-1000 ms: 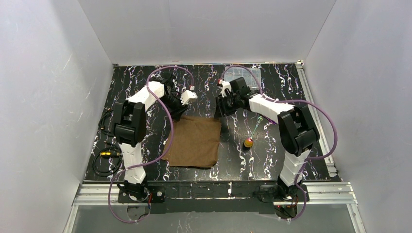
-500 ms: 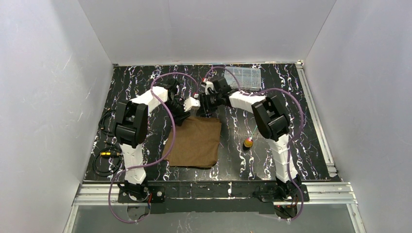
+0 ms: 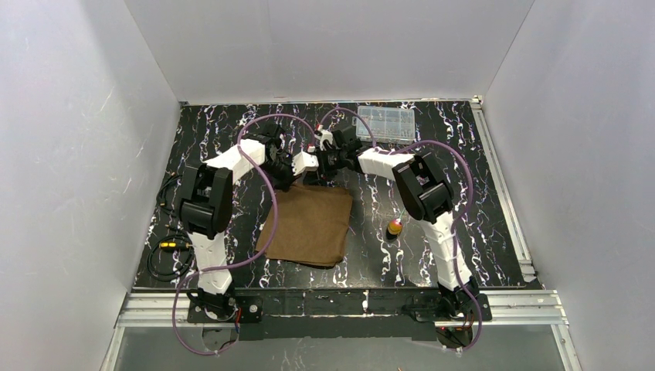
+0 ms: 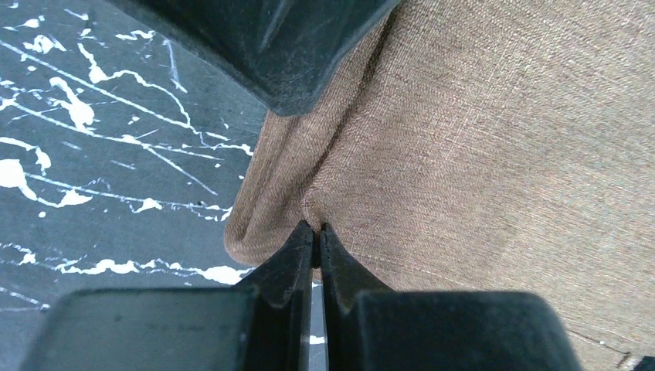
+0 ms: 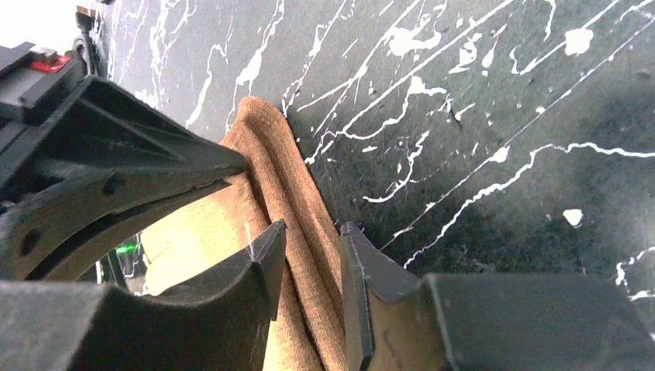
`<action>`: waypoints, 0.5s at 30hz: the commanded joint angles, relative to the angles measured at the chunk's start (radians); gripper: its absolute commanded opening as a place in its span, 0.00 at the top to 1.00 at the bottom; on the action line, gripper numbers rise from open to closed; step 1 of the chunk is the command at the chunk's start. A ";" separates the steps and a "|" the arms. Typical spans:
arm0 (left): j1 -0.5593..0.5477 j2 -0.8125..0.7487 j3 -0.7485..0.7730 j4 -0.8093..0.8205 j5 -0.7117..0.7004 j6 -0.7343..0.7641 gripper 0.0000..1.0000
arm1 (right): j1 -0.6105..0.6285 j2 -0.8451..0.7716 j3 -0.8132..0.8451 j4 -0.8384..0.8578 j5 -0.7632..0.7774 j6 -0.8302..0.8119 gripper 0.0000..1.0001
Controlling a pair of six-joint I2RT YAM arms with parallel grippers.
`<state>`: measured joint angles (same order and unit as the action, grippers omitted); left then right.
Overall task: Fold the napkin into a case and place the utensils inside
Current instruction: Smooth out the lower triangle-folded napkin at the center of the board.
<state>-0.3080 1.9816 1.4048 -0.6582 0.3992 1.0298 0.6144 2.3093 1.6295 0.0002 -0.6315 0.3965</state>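
The brown napkin point(image 3: 310, 224) lies flat in the middle of the black table. My left gripper point(image 3: 297, 176) is at its far edge, shut on a pinch of the cloth point(image 4: 479, 154); its tips point(image 4: 317, 229) meet on the fabric near the folded corner. My right gripper point(image 3: 323, 174) is right beside it, open, its jaws point(image 5: 309, 232) standing either side of the napkin's doubled edge point(image 5: 286, 178). The utensil with the gold-orange head point(image 3: 395, 226) lies right of the napkin, its thin handle pointing away. I cannot make out the purple-headed utensil.
A clear plastic compartment box point(image 3: 386, 122) sits at the back of the table. The two grippers are almost touching; the left one fills the left of the right wrist view point(image 5: 108, 178). Cables lie at the table's left edge point(image 3: 166, 247).
My right gripper has swung left from the back middle to the napkin's far edge, beside the left gripper. The left gripper has come down onto that edge and pinched it.
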 commanded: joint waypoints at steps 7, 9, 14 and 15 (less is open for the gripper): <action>-0.004 -0.109 0.036 -0.054 0.016 -0.053 1.00 | 0.022 0.089 0.135 0.093 -0.016 0.054 0.59; -0.006 -0.107 0.036 -0.055 0.010 -0.053 1.00 | 0.027 0.112 0.171 0.093 -0.020 0.061 0.60; -0.006 -0.075 0.049 -0.043 -0.029 -0.062 1.00 | 0.043 0.141 0.195 0.086 -0.046 0.066 0.65; -0.006 -0.070 0.051 -0.032 -0.035 -0.067 1.00 | 0.042 0.141 0.189 0.088 -0.052 0.065 0.69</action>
<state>-0.3099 1.9297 1.4208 -0.6796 0.3870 0.9794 0.6449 2.4329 1.7905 0.0628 -0.6437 0.4526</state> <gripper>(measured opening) 0.021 0.361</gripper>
